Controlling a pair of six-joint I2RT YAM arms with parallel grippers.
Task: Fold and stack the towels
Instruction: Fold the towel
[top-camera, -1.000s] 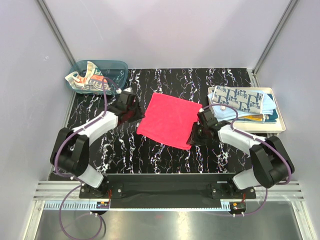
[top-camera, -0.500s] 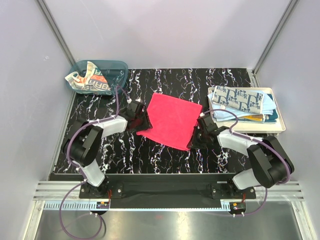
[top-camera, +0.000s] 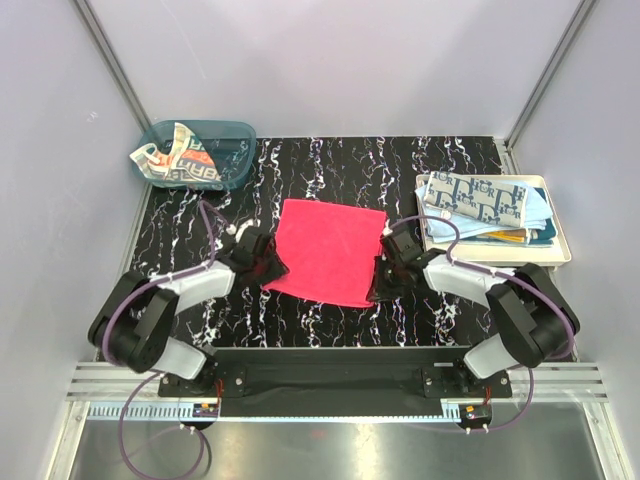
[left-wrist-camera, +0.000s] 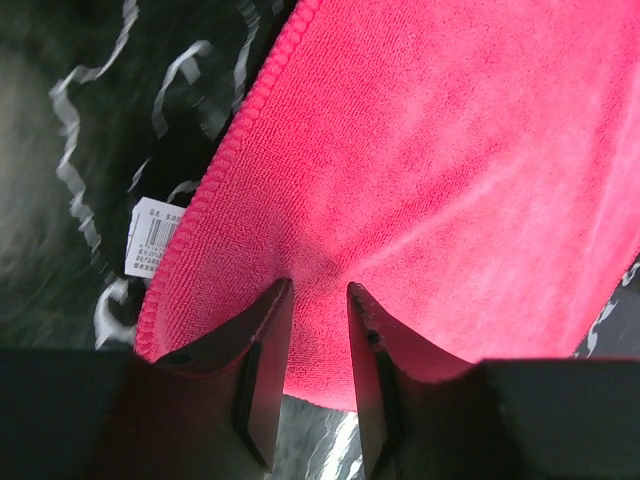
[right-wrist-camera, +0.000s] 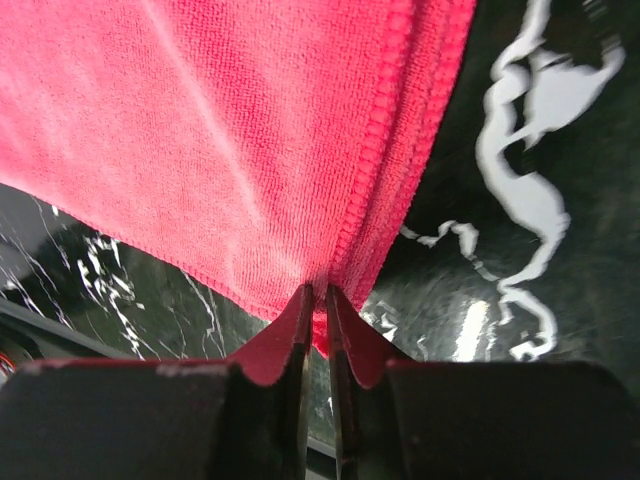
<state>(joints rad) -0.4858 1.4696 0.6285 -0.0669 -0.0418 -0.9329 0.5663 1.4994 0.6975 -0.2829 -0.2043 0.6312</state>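
Red-pink towel (top-camera: 325, 250), right hand (right-wrist-camera: 322, 294) pinching its edge, left hand (left-wrist-camera: 317, 292) spread astride corner

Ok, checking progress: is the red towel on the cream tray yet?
No, the red towel lies spread on the black table, apart from the tray.

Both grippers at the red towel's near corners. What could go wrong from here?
The left gripper stands open astride the edge of the red towel; lifting now would likely leave that corner behind and skew the fold.
The right gripper pinches only the hem at its corner; such a thin bite may slip out.
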